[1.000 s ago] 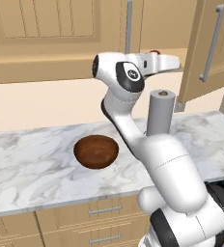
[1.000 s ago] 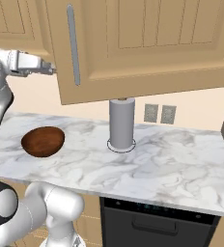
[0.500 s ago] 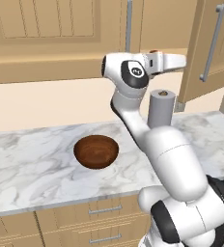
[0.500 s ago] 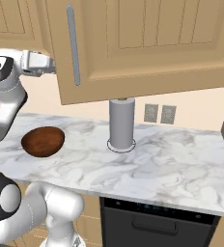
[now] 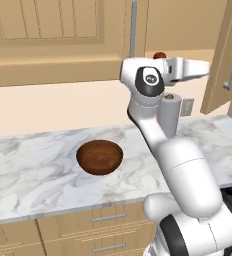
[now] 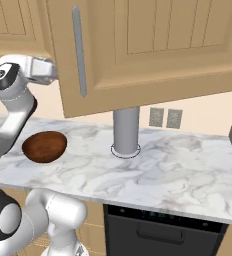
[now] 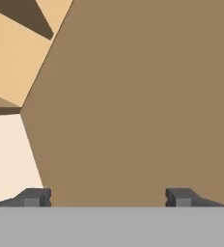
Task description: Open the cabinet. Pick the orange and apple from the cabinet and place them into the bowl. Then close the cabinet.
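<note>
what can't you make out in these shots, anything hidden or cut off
- Orange: hidden; in the left base view the arm covers the open cabinet shelf, where just the apple peeks out.
- Cabinet interior: in the right base view the swung-out door blocks it.
- Gripper: in the hand view the fingertips stand apart, with flat brown door surface ahead, no fruit.
- Bowl contents: looks empty, far side shaded.

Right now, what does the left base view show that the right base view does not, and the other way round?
Left base view alone: a small round red apple on the shelf of the light tan wooden wall cabinet, just above the white arm, and the drawer fronts with short horizontal handles under the counter.

Right base view alone: a second grey wall outlet and a dark appliance front below the counter.

Both: the round dark reddish-brown wooden bowl, the grey upright roll, the marble counter and the open cabinet door.
</note>
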